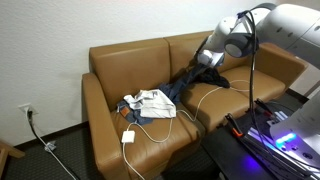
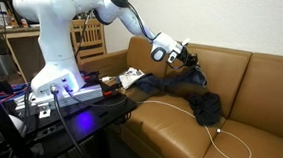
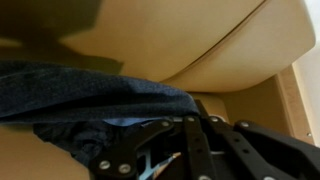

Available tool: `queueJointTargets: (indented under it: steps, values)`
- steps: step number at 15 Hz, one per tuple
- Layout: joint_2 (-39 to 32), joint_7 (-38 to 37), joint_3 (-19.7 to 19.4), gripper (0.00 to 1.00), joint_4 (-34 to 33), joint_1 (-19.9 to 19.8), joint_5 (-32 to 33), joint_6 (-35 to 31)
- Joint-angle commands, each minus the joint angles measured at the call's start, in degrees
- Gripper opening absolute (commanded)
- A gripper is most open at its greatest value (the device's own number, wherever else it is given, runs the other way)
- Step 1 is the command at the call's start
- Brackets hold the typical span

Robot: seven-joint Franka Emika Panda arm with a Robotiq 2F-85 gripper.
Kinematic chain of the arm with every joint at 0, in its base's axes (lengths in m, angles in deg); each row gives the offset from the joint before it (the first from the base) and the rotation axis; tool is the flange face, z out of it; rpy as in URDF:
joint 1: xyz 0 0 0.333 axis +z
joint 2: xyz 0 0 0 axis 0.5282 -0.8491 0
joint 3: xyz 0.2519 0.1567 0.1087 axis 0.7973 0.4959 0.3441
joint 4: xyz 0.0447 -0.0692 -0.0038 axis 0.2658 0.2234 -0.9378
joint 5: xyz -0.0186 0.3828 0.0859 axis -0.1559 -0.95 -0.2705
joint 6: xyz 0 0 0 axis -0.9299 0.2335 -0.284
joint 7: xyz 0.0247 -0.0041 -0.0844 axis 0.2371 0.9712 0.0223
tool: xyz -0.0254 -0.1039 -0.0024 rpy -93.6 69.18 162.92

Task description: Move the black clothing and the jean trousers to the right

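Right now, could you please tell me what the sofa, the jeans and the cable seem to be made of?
Sofa: smooth tan leather or imitation, judging by its soft sheen. Jeans: blue denim, matte with a woven grain. Cable: probably plastic-coated, white and smooth.
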Motion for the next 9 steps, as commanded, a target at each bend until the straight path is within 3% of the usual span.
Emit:
queueJointTargets:
  steps: [1, 4, 5, 7, 9]
  values:
    - [-5.6, -7.0, 2.9, 0.01, -5.9, -4.4, -3.8, 0.5]
    - [-6.0, -12.8, 5.8, 0.01, -6.9, -7.6, -3.9, -0.3]
    - [-6.8, -15.1, 5.6, 0.28, -7.5, -7.5, -4.6, 0.4]
    - [-6.8, -18.9, 7.0, 0.34, -9.4, -8.8, -3.9, 1.2]
    - [-6.5, -20.8, 8.0, 0.49, -12.7, -9.3, -1.2, 2.7]
